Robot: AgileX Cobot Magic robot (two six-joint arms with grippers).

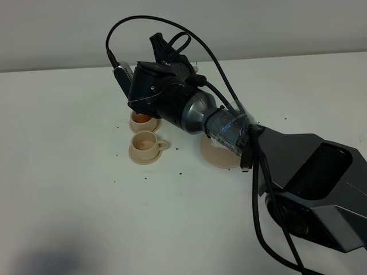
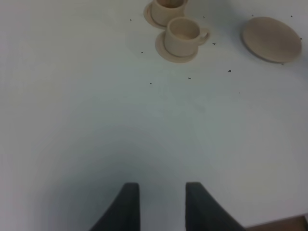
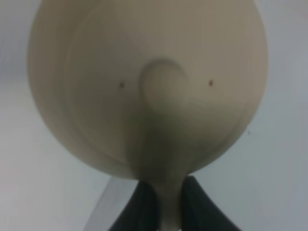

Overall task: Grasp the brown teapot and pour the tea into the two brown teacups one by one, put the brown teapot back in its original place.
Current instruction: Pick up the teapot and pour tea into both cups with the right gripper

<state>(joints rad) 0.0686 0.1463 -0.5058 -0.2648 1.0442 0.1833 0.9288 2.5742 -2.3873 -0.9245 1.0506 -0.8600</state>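
Right claw (image 3: 167, 204) clenched on handle (image 3: 164, 163) of squat beige ceramic teapot (image 3: 144, 62), over far tea-filled small beige cup (image 1: 141, 119); matching near cup (image 1: 144, 142), seemingly unfilled, lies just nearer.

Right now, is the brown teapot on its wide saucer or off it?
Off. The wide saucer lies bare on the table, and the right gripper is shut on the handle of the teapot.
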